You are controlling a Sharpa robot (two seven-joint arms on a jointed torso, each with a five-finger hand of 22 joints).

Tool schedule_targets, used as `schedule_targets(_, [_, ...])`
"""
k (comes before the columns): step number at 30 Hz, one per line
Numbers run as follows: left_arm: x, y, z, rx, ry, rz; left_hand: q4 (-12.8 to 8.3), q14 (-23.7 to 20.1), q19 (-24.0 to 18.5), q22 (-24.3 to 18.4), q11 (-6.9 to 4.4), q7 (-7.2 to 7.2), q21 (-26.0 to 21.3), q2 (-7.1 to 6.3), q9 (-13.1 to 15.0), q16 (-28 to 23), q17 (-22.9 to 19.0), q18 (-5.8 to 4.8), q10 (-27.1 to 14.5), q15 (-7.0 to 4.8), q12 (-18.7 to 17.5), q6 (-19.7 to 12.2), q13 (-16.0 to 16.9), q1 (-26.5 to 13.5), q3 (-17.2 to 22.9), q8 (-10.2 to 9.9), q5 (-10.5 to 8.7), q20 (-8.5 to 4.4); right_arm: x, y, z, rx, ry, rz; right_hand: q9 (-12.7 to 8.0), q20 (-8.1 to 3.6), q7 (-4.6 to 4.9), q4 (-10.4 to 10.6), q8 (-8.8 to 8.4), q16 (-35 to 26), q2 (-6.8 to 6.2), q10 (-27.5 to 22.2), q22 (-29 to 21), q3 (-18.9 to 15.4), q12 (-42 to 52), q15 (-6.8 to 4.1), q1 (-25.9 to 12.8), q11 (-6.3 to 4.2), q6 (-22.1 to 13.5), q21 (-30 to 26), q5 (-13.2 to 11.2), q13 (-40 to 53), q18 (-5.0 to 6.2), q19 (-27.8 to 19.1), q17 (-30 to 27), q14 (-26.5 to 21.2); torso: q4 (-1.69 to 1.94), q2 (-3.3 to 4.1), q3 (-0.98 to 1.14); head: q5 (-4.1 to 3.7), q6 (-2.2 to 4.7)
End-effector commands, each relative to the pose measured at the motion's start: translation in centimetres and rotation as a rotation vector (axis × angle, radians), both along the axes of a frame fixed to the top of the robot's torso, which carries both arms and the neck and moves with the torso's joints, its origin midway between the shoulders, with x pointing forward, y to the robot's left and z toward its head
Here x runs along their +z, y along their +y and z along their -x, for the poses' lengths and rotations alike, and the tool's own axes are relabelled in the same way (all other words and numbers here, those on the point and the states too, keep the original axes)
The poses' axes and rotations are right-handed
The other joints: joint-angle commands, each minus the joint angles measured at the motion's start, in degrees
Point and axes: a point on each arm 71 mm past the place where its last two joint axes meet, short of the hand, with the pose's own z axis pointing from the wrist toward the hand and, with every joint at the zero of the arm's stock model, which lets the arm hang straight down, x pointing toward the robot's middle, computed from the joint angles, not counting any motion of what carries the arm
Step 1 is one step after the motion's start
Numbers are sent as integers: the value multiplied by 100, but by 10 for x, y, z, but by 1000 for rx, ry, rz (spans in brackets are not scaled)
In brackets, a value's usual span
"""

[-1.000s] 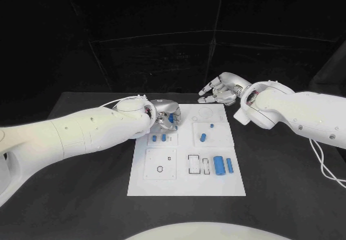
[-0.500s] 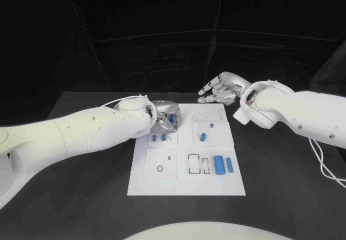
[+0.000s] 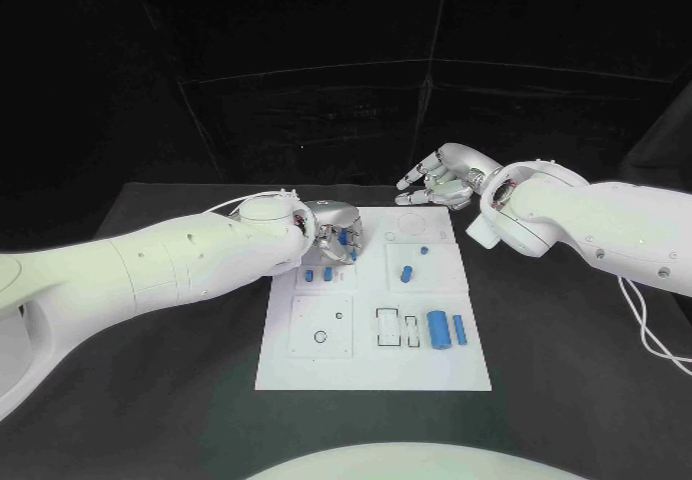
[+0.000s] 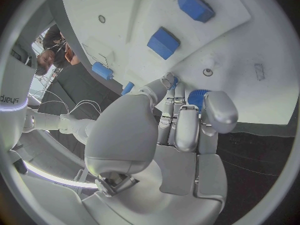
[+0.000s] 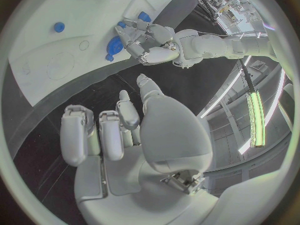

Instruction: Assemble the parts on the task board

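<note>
My left hand [image 3: 335, 228] pinches with curled fingers — my right hand [image 3: 440, 183] hovers, fingers loosely curled, holding nothing.

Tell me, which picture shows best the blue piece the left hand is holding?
The right wrist view: the blue part shows small at the left hand's fingertips. The left wrist view hides most of it behind fingers. The head view shows only a blue sliver.

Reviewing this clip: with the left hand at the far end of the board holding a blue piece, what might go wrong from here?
1. The left hand holds a blue part mostly hidden by its fingers; it may slip or seat crooked.
2. That hand hangs close above two loose blue parts on the task board and may knock them.
</note>
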Motion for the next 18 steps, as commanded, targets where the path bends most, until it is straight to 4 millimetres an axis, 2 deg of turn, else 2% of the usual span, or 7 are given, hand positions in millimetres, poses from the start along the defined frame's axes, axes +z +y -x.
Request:
schedule_targets(1, [-5,1,2,-3,-7,-14,-31,85,38,29,-16,5,44,83,11,34,20,-66,96,-55,-46,70,-4,30,81,0,-8,-28,2,1,0,5,-7,-5,-2,-8,1,-5,21,-9,-5,-36,6,-21,-12,-1,-33,11,-45,-25,2,8,51,-42,735,407,-2,0,-1,-2,8])
schedule_targets(6, [-1,2,3,-8,-35,16,-78,98,58,81,-14,10,92,72,3,45,24,-79,138,-59,-107,91,-19,36,140,-34,-6,-37,2,1,0,4,-8,-5,-2,-8,1,-5,21,-9,-5,-36,6,-21,-12,-1,-33,11,-45,-25,2,8,51,-42,735,407,1,1,-6,-10,20])
schedule_targets(12, [11,4,4,-8,-60,78,-101,105,77,134,-6,17,142,44,-6,42,6,-92,155,-55,-168,95,-30,8,173,-69,-7,-38,2,1,-1,4,-8,-4,-2,-8,1,-5,21,-9,-5,-36,6,-21,-12,-1,-33,11,-45,-25,2,8,51,-42,735,407,5,-4,-1,-9,26])
schedule_targets(15, [16,10,4,3,-63,103,-103,107,78,133,-5,18,141,41,-7,42,1,-92,165,-55,-180,102,-31,-1,180,-75,-7,-38,2,1,-1,3,-8,-4,-2,-8,1,-5,21,-9,-5,-36,6,-21,-12,-1,-33,11,-45,-25,2,8,51,-42,735,407,1,-7,2,-7,38])
schedule_targets(18, [19,18,5,13,-66,118,-110,108,84,151,-4,19,157,26,-9,37,-11,-96,176,-54,-199,109,-33,-16,186,-84,-7,-38,2,0,-1,1,-8,-4,-2,-8,1,-5,21,-9,-5,-36,6,-21,-12,-1,-33,11,-45,-25,2,8,51,-42,735,407,16,-16,-3,-19,36])
